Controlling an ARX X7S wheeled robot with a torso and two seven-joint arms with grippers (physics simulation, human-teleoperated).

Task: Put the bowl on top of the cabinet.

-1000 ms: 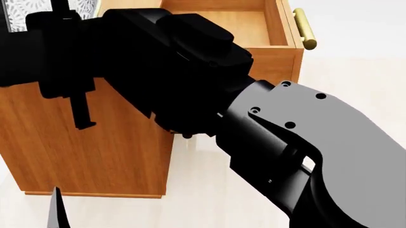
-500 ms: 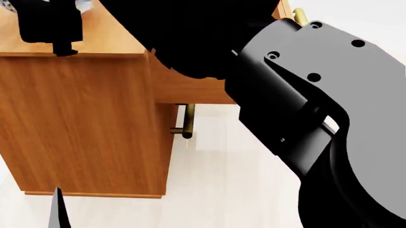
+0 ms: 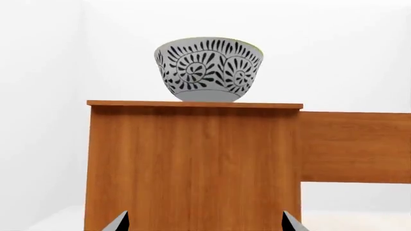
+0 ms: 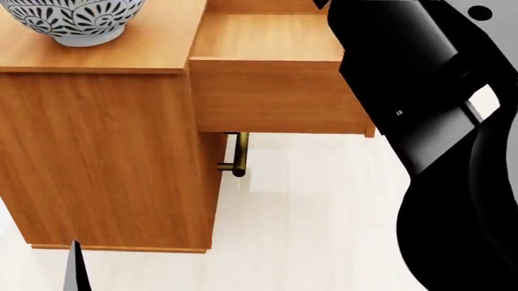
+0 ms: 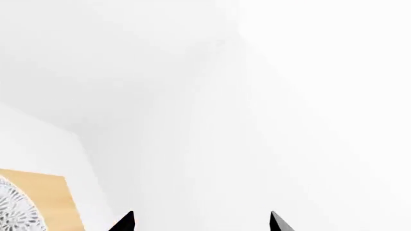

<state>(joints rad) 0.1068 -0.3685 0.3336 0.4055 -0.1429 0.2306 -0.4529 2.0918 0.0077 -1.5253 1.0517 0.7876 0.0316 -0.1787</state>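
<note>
Bowl [image 3: 209, 70] sits upright on cabinet [image 3: 192, 163] top, above and ahead of left gripper [image 3: 204, 222]; both grippers' tips spread apart, holding nothing. Task looks done; only retreat left.

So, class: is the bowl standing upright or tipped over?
Upright. The bowl rests on its narrow base on the cabinet top, its rim level and facing up in the left wrist view.
</note>
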